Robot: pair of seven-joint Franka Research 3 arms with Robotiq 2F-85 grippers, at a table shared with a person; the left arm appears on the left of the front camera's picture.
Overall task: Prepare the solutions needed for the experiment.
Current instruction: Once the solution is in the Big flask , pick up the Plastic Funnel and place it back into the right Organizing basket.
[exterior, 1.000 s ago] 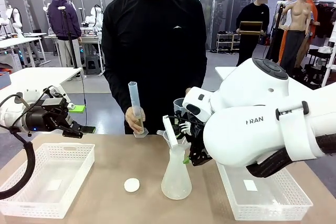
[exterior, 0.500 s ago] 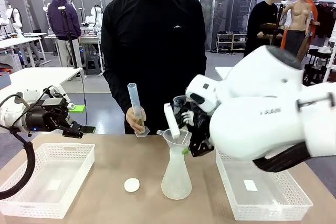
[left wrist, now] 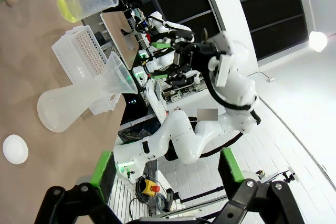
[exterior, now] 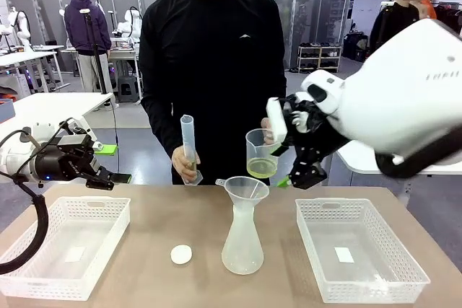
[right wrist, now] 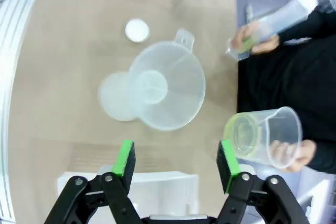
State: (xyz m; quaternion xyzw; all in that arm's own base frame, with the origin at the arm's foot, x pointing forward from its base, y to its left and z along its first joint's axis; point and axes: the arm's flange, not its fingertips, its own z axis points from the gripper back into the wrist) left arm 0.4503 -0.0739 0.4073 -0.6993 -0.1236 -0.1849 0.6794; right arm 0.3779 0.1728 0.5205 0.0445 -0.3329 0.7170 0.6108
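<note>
The surface [exterior: 162, 203] before me is a plain brown tabletop. A frosted whitish conical flask [exterior: 242, 247] stands upright on it near the middle, closer to my edge than to the far one. Just left of the flask, on my left side, a small white round disc [exterior: 181, 254] lies flat, near the flask but not touching it. Farther left of the flask, past the disc, sits a white perforated plastic tray [exterior: 86, 200], clear of the disc. Right of the flask sits a second white perforated tray [exterior: 346, 202], also apart from it, with brown surface showing between them.
</note>
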